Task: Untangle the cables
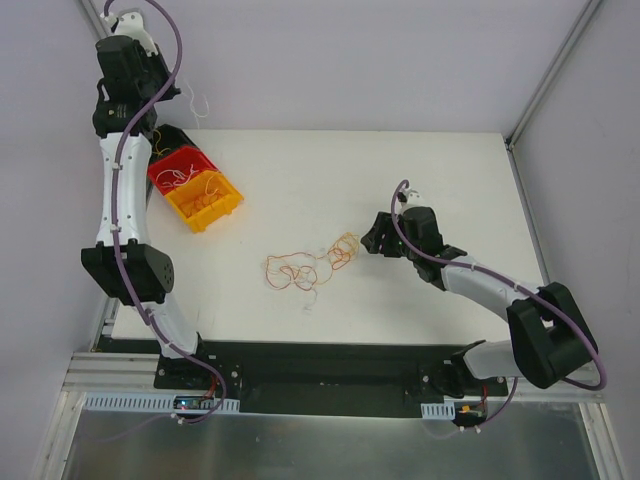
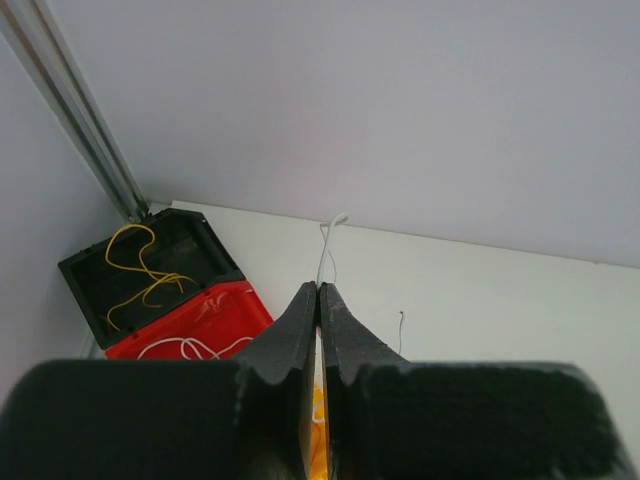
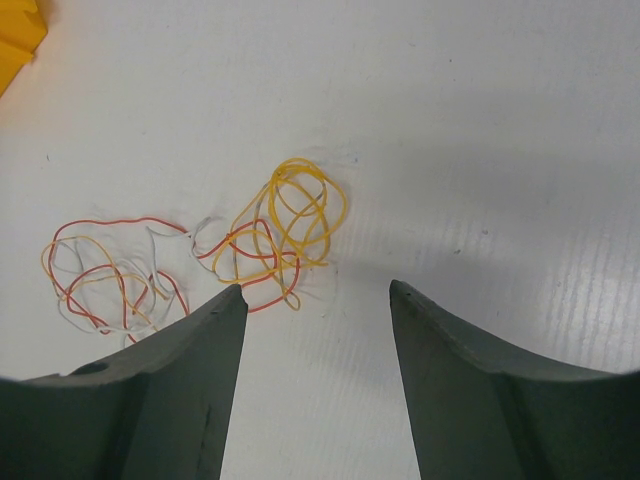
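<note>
Cables (image 1: 308,266), hair-thin wires in orange, red, yellow and white, knotted in a loose heap at the middle of the white bench (image 1: 420,170). Far left, beyond a black plastic bin (image 1: 172,138), a red plastic bin (image 1: 180,172) and a yellow plastic bin (image 1: 208,200) with sorted wires inside: left fingers (image 2: 300,322) clenched on one white strand (image 2: 321,250), high above the bench corner. Just right of the heap: right fingers (image 3: 205,345) spread wide, grasping nothing. Best approach, by the look of it: lower onto the yellow loop (image 3: 300,210) at the heap's right edge, pinch that single wire only, then draw away slowly to shed its neighbours.
</note>
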